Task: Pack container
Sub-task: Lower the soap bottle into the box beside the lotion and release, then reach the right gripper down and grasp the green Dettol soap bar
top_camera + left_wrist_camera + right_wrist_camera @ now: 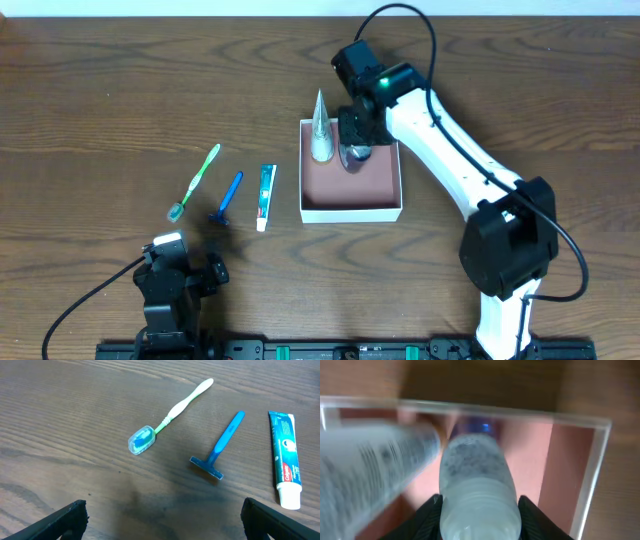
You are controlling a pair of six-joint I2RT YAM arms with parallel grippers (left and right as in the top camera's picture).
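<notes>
While the right gripper (357, 140) reaches into the container (350, 212), its jaws are clamped around a frosted bottle (476, 480) over the far part of the pinkish floor. A silver tube (320, 130) leans on the container's far-left wall, beside the bottle. Left of the container lie a toothpaste (265, 196), a razor (228, 198) and a toothbrush (195, 183). The left gripper (162, 522), well to the container's near left, gapes wide and holds nothing.

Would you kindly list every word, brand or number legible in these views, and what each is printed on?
"Colgate": on the toothpaste tube, left wrist view.
Smaller print on that tube: too small to read.
Dark print on the silver tube, right wrist view: too blurred to read.
Clear bottle: no text readable.
</notes>
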